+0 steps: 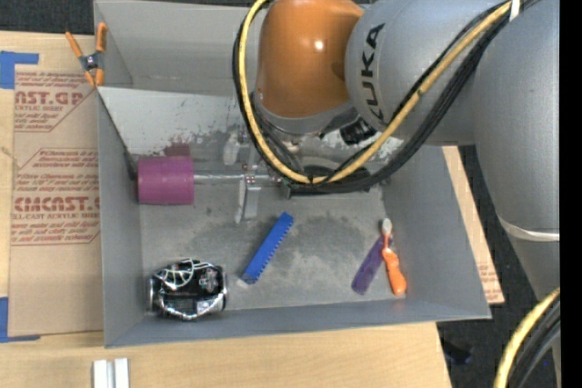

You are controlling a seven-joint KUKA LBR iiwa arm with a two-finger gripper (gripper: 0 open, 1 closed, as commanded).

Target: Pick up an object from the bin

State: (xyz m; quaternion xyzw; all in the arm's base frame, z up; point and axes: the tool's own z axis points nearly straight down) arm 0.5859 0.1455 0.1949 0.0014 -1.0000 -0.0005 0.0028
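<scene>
My gripper [242, 177] hangs under the arm's orange cover, left of the bin's middle, and looks open: one grey finger [238, 148] is toward the back and the other [245, 201] toward the front. A purple cylinder [165, 180] lies just to its left by the bin's left wall. A thin pale bar runs from the cylinder toward the gap between the fingers; whether they touch it I cannot tell. A blue toothed strip [268, 247] lies slantwise just in front of the gripper.
A crushed black can [187, 290] lies in the front left corner. A purple stick [368, 269] and an orange-handled tool [393, 263] lie side by side at the front right. The big arm covers the bin's right and back.
</scene>
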